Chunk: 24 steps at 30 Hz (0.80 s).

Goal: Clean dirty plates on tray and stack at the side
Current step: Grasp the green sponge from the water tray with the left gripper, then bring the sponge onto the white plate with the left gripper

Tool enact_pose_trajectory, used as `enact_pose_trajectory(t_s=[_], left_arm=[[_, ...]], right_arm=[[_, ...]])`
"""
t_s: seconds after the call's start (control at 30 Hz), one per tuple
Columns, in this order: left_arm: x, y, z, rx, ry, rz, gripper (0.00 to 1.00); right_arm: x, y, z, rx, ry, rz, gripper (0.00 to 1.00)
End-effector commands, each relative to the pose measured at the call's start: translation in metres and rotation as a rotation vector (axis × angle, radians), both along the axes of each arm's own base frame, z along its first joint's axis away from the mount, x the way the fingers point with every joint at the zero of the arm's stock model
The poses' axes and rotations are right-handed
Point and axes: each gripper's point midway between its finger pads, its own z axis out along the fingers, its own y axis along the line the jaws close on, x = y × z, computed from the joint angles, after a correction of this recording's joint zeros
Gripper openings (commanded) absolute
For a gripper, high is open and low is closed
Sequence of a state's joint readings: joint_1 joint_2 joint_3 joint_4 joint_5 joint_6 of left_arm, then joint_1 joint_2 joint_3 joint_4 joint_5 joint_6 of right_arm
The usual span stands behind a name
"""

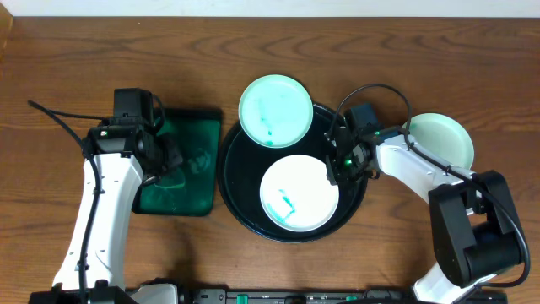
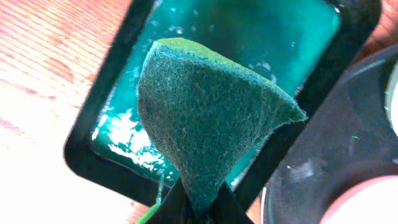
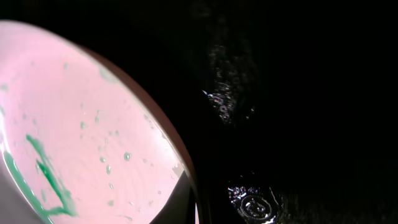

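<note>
The round black tray (image 1: 238, 181) holds a white plate (image 1: 298, 192) with a small teal smear. It fills the left of the right wrist view (image 3: 81, 124). My right gripper (image 1: 335, 169) straddles this plate's right rim and is shut on it (image 3: 198, 205). A second plate (image 1: 276, 110), smeared teal, rests on the tray's far rim. A third, cleaner plate (image 1: 439, 139) lies on the wood to the right. My left gripper (image 1: 167, 156) is shut on a green scouring sponge (image 2: 205, 118), held above the rectangular tray.
The smaller rectangular dark-green tray (image 1: 181, 181) with wet teal liquid (image 2: 273, 37) lies left of the round tray, touching its edge. The round tray's rim (image 2: 329, 143) shows at the right of the left wrist view. Bare wood-grain tabletop (image 1: 67, 67) surrounds everything.
</note>
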State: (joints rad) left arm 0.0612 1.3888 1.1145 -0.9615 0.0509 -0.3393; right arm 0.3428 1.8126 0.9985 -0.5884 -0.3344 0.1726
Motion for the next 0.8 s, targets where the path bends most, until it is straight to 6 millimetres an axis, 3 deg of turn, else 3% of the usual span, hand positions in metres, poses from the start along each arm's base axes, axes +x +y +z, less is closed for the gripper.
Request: enact_pose_trajectory(t_s=[0.0,0.37,0.5,0.6,0.77], left_arm=[[0.006,-0.011,0.009,-0.030,-0.036,-0.035,0.08],[0.012,-0.056,0.004,-0.055,-0.036,-0.119,0.07],[0.015,-0.106,0.001,-0.180,-0.046,-0.218,0.07],[0.016,-0.132,-0.006,-0.207,-0.040,-0.253,0.07],[0.015,-0.167,-0.018,-0.228,-0.024,-0.289,0.07]], right_arm=[[0.018,-0.031,-0.014,-0.164,-0.027,-0.190,0.01],[0.015,-0.035,-0.015,-0.188,-0.010,-0.231,0.01],[0.017,-0.032,-0.011,-0.172,-0.031,-0.180,0.01],[0.020,-0.027,0.005,-0.141,-0.084,-0.111,0.01],[0.023,-0.036,0.040,-0.158,-0.159,-0.175,0.01]])
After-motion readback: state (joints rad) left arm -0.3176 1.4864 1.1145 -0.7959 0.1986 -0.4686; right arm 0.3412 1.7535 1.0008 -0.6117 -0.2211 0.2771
